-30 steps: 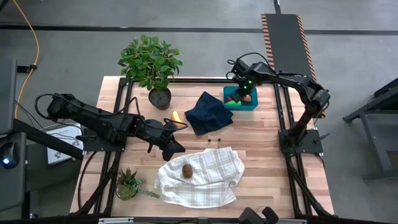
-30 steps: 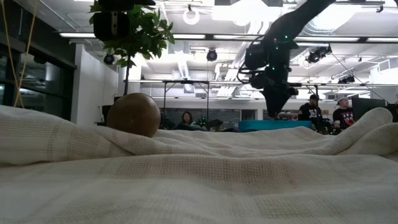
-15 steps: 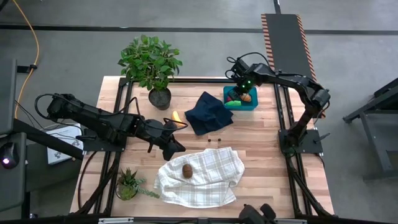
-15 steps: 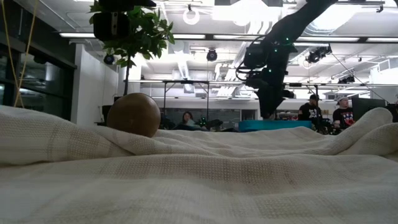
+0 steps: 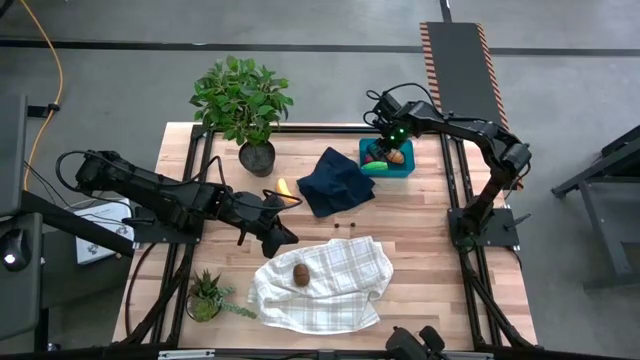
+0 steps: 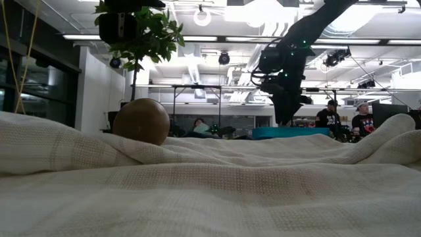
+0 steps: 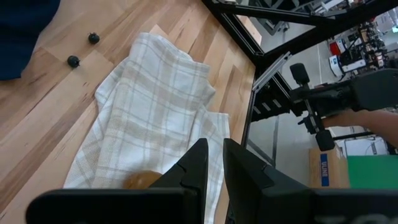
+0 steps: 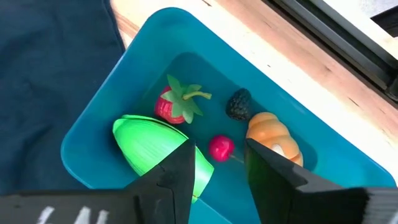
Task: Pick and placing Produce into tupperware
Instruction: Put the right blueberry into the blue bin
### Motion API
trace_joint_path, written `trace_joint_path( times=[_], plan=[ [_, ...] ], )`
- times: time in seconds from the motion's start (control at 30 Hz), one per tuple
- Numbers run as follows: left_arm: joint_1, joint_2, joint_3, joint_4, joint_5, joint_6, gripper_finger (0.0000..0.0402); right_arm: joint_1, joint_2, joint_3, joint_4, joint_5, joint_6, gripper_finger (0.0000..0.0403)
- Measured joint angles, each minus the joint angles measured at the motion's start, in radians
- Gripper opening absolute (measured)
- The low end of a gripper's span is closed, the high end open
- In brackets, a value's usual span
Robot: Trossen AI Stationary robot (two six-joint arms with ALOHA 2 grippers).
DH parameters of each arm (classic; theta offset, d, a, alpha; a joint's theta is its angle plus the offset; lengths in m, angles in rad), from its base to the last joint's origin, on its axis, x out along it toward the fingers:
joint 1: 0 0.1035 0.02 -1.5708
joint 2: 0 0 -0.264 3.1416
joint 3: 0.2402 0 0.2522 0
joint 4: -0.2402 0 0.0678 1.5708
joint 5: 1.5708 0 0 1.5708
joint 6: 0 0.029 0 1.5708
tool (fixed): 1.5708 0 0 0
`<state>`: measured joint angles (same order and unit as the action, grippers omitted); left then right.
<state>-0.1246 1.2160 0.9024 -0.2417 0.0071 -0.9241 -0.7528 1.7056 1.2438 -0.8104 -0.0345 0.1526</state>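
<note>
The teal tupperware (image 5: 386, 175) (image 8: 93, 146) stands at the table's far right, and its wall shows in the low view (image 6: 289, 132). In it lie a bright green piece (image 8: 152, 140), a strawberry (image 8: 171, 106), a dark berry (image 8: 238, 104), a red cherry (image 8: 219, 148) and an orange piece (image 8: 273, 134). My right gripper (image 8: 217, 149) (image 5: 386, 148) hovers open above them and touches nothing. The banana (image 5: 285, 189) lies on the wood. Two dark berries (image 5: 345, 226) (image 7: 82, 50) sit on the boards. The brown kiwi (image 5: 300, 274) (image 6: 140, 121) rests on a plaid cloth (image 5: 325, 285). My left gripper (image 7: 216, 152) (image 5: 283, 239) hangs shut above that cloth's left edge.
A dark navy cloth (image 5: 336, 180) lies crumpled between banana and tupperware. A tall potted plant (image 5: 243, 105) stands at the far left and a small one (image 5: 207, 297) at the near left corner. Bare wood shows right of the berries. People stand in the room behind (image 6: 329, 115).
My right gripper has shifted a little toward the table's left above the tupperware. The left arm and all produce have kept still.
</note>
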Motion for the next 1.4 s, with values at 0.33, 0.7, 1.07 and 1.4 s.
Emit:
trace_joint_path(
  times=[0.33, 0.7, 1.07, 1.4],
  plan=[
    [0.000, 0.000, 0.000, 0.000, 0.000, 0.003, 0.0040, 0.000, 0.001, 0.002, 0.018, -0.001, 0.002, 0.0129],
    [0.000, 0.000, 0.000, 0.000, 0.000, 0.003, 0.0040, 0.007, 0.002, 0.165, -0.003, -0.085, -0.013, 0.0129],
    [0.000, 0.000, 0.000, -0.056, 0.000, 0.118, 0.0040, 0.166, 0.001, 0.268, -0.041, -0.476, -0.057, 0.0129],
    [0.000, 0.000, 0.000, -0.187, -0.062, 0.289, 0.0040, 0.432, 0.001, 0.264, -0.101, -0.425, -0.105, 0.0129]
  ],
)
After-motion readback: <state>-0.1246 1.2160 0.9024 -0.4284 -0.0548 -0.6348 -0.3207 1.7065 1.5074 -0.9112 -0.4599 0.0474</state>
